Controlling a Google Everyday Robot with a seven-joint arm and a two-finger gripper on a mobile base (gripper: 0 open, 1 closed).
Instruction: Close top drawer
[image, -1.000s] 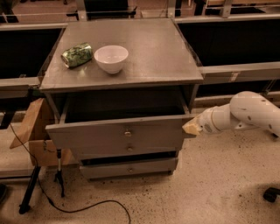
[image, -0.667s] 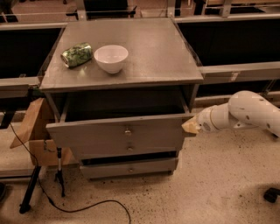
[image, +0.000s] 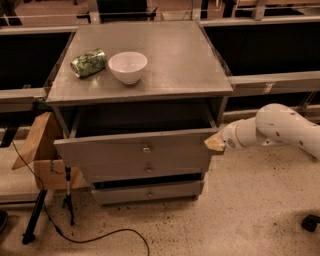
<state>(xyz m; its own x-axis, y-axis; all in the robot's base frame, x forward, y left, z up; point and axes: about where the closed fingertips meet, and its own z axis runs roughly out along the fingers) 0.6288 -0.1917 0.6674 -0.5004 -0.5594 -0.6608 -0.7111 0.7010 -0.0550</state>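
The top drawer (image: 135, 152) is a wide grey drawer pulled out from under the cabinet's top, with a small brass knob (image: 146, 149) at the centre of its long front panel. Its dark inside shows above the panel. My gripper (image: 215, 143), a tan tip on the white arm (image: 280, 127), is at the right end of the drawer's front panel, touching or almost touching its corner. The arm comes in from the right.
Two narrower drawer fronts (image: 147, 192) sit below the top drawer. On the cabinet top (image: 170, 55) stand a white bowl (image: 128, 66) and a green can (image: 89, 62) lying on its side. A cardboard box (image: 42, 160), a stand and a cable (image: 90, 235) are at the left on the floor.
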